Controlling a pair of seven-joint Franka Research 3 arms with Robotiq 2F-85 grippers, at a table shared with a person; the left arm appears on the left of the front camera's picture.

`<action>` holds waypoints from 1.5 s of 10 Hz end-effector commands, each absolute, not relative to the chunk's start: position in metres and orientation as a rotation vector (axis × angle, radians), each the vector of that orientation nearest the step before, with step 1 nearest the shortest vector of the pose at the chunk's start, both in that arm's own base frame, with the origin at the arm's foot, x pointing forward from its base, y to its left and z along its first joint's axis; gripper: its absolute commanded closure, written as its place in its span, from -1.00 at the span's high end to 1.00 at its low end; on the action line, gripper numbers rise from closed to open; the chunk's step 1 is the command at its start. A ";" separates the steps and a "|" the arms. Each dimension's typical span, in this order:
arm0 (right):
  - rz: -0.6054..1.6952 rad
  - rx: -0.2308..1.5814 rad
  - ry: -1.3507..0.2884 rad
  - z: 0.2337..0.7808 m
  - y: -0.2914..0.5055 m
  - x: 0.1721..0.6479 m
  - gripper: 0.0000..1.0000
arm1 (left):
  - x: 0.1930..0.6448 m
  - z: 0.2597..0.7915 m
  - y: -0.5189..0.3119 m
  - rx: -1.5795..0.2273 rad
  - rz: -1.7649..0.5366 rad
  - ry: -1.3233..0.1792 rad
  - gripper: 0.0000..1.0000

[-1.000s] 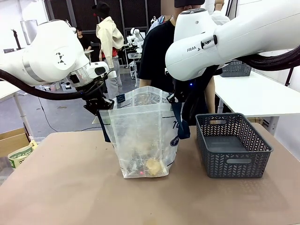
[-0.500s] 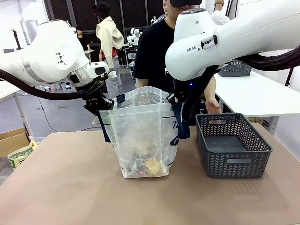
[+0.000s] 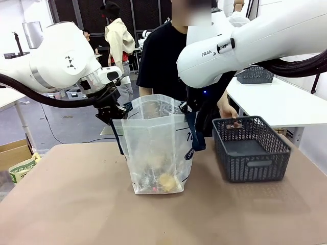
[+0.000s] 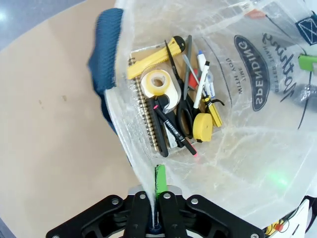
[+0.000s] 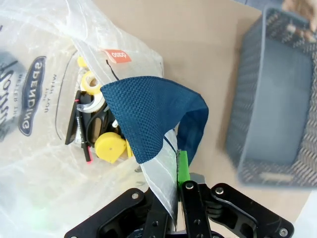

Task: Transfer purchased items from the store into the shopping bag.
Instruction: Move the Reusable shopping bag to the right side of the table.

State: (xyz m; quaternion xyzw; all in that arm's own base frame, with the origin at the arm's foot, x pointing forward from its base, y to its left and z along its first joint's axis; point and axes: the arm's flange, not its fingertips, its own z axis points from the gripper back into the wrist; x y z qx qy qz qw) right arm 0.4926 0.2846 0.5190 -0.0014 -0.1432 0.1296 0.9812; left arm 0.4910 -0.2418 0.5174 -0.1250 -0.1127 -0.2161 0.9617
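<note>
The translucent shopping bag (image 3: 153,148) stands upright mid-table, its mouth held wide between my two grippers. The left gripper (image 3: 110,113) is shut on the bag's left rim, seen pinching the plastic in the left wrist view (image 4: 156,186). On the right rim, by the navy strap (image 5: 158,116), the right gripper (image 3: 191,109) is shut too (image 5: 177,173). The purchased items (image 4: 173,104) lie at the bag's bottom: a tape roll, scissors, pens and yellow pieces. The store (image 3: 255,163), a dark grey mesh basket, sits right of the bag with its floor bare, and a person's hand (image 3: 228,116) grips its far rim.
The person in a black shirt stands just behind the bag and basket. A white table (image 3: 276,99) with another grey basket is at the back right. Cardboard boxes (image 3: 20,166) sit off the table's left edge. The brown tabletop in front of the bag is open.
The person has leaned in and taken hold of the basket's far rim; the basket has shifted and tipped slightly. Both grippers stay shut on the bag's rim.
</note>
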 end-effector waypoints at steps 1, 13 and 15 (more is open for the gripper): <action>0.190 -0.050 -0.270 0.523 0.305 0.497 -1.00 | 0.501 0.515 -0.256 -0.291 -0.397 -0.217 -1.00; -0.013 0.079 -0.251 0.529 0.341 0.495 -1.00 | 0.508 0.513 -0.285 -0.438 -0.482 -0.229 -1.00; -0.055 0.076 -0.263 0.529 0.347 0.492 -1.00 | 0.512 0.510 -0.286 -0.458 -0.441 -0.218 -1.00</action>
